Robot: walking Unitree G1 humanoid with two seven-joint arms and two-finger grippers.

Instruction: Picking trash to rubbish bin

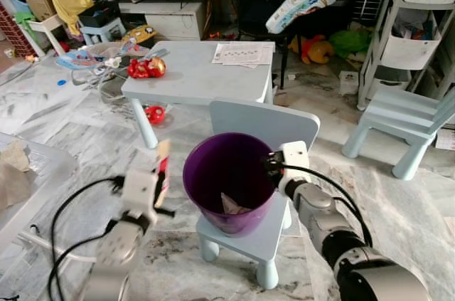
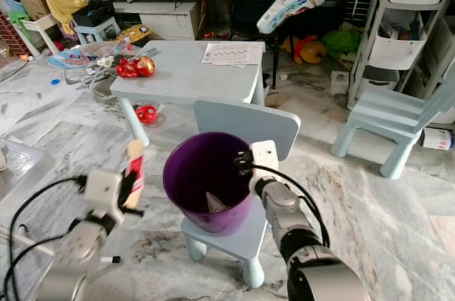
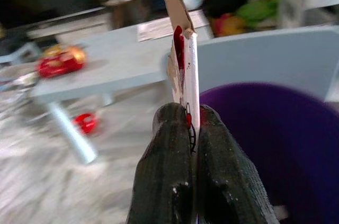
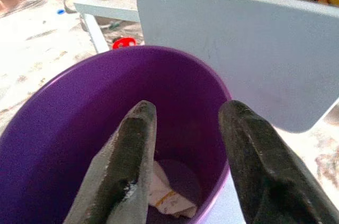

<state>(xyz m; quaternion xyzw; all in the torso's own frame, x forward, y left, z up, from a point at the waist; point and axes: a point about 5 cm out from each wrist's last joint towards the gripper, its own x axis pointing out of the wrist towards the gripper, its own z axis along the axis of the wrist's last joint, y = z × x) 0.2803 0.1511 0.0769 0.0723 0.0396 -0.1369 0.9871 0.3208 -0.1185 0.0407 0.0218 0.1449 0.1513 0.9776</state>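
A small pale-blue chair (image 1: 264,127) carries the purple bin (image 1: 229,181) on its seat, which raises the rim to arm height, and one crumpled scrap (image 4: 168,198) already lies in the bottom. The right gripper (image 4: 185,144) hangs over the bin's right rim with its fingers spread and nothing between them. The left gripper (image 3: 189,144) is pinched tight on a flat red-and-white wrapper (image 3: 183,60), held upright just outside the left rim, probably ready to be carried over the opening and dropped.

One purple bin (image 1: 227,180), two pale blue chairs (image 1: 266,127) (image 1: 405,119), one table (image 1: 206,73), two grippers (image 1: 162,173) (image 1: 272,164).
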